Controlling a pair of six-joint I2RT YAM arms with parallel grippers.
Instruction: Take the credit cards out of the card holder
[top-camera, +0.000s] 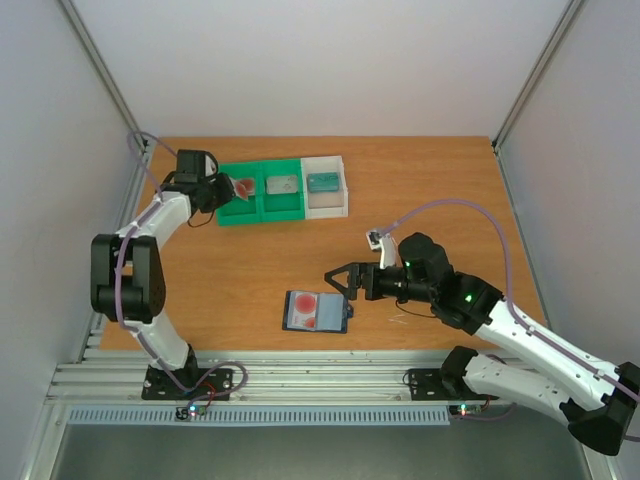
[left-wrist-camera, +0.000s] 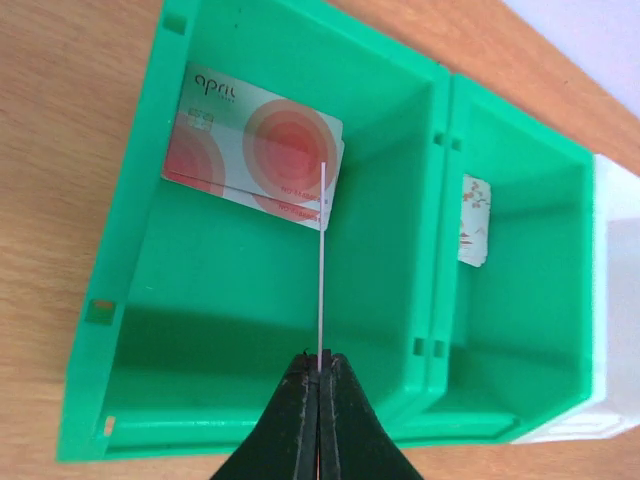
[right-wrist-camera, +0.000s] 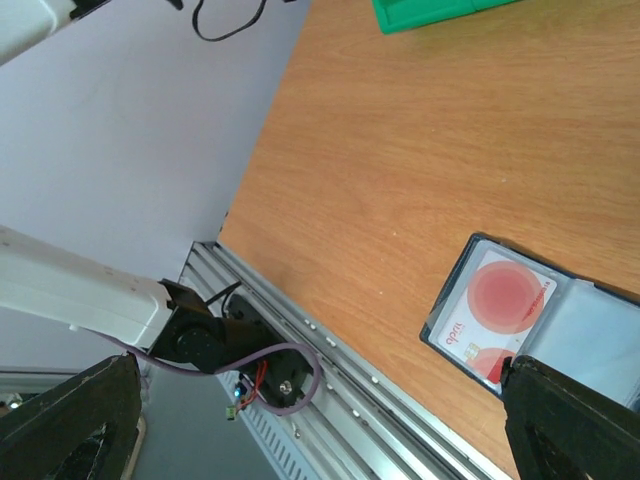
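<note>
The card holder (top-camera: 316, 311) lies open near the table's front edge, with a credit card (top-camera: 306, 303) with red blotches in its left pocket. It also shows in the right wrist view (right-wrist-camera: 590, 325), with that card (right-wrist-camera: 497, 298) in it. My right gripper (top-camera: 340, 280) is wide open and empty, just above and right of the holder; in its own view (right-wrist-camera: 318, 375) the fingers (right-wrist-camera: 70, 420) stand far apart. My left gripper (left-wrist-camera: 320, 372) is shut on a thin credit card (left-wrist-camera: 322, 270), seen edge-on, above the tray's left compartment. Two other cards (left-wrist-camera: 250, 150) lie there.
A green tray (top-camera: 262, 208) with a white end compartment (top-camera: 327, 205) stands at the back left; its middle compartment holds a grey item (top-camera: 281, 185), the white one a teal item (top-camera: 321, 181). Aluminium rails (top-camera: 300, 375) run along the near edge. White walls surround the table.
</note>
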